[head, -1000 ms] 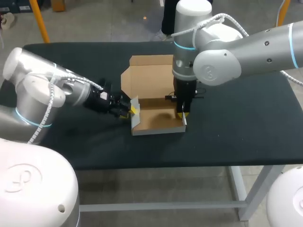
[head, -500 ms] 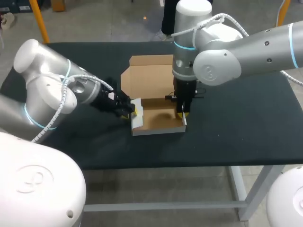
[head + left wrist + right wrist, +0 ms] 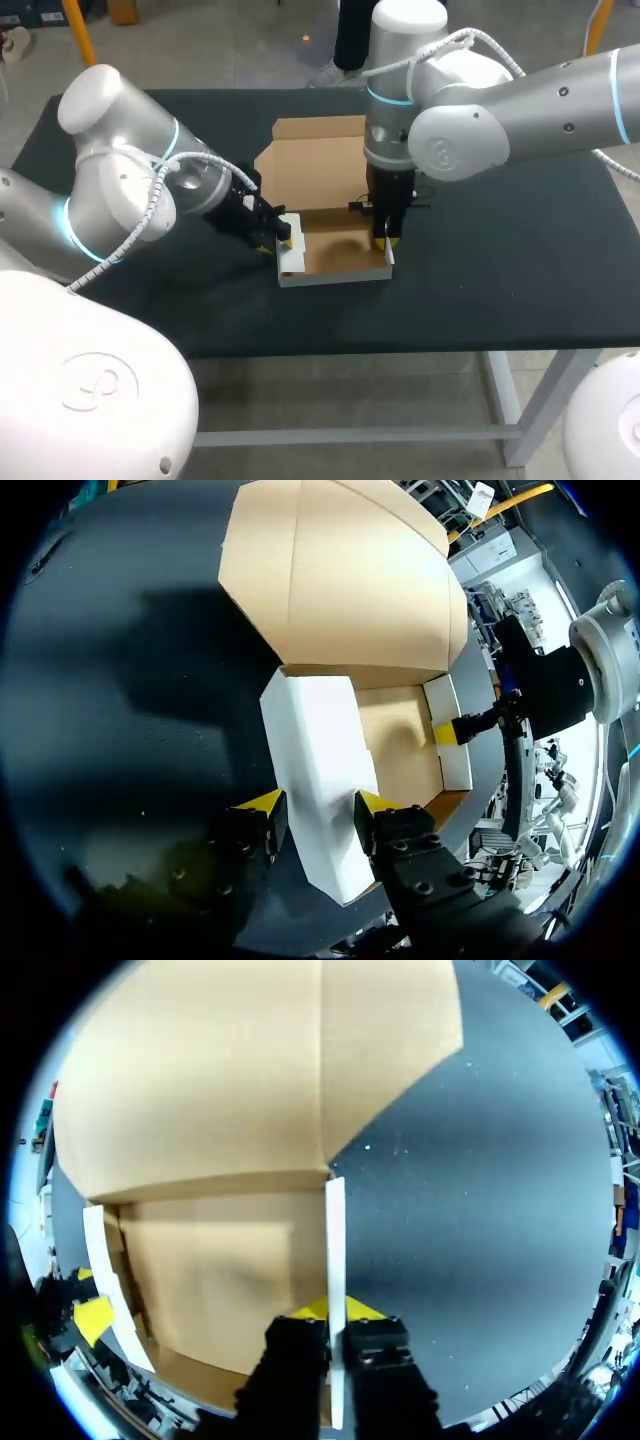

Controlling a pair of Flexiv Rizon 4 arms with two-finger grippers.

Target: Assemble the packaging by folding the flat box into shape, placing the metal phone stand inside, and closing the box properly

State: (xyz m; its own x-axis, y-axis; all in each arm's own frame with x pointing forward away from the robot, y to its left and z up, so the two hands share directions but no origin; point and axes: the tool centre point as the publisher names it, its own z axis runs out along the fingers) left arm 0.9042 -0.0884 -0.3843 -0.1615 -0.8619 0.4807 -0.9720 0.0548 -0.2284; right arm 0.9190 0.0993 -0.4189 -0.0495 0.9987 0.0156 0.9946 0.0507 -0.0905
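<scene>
Your box [image 3: 335, 252] sits near the middle of the dark surface [image 3: 500, 260], half folded. It is plain brown card on the inside and white on the outside. Its lid [image 3: 320, 160] lies flat and open on the far side of the tray, with angled corners and a crease running across it. The tray floor shows bare brown card.

Your left gripper [image 3: 283, 232] is at the box's left side, low over the surface. In the left wrist view the white left wall [image 3: 315, 750] runs between the gripper's two yellow tips. The wall leans outward rather than standing straight, and the tips stand on either side of it, but the gripper [image 3: 320, 802] is not yet clamped on that wall.

Your right gripper [image 3: 385, 240] comes straight down onto the box's right side. In the right wrist view the right wall [image 3: 335, 1250] stands upright and shows edge-on as a thin white strip. The gripper [image 3: 337, 1310] is closed tight on it, one tip on the brown inner face and one on the outer face.
</scene>
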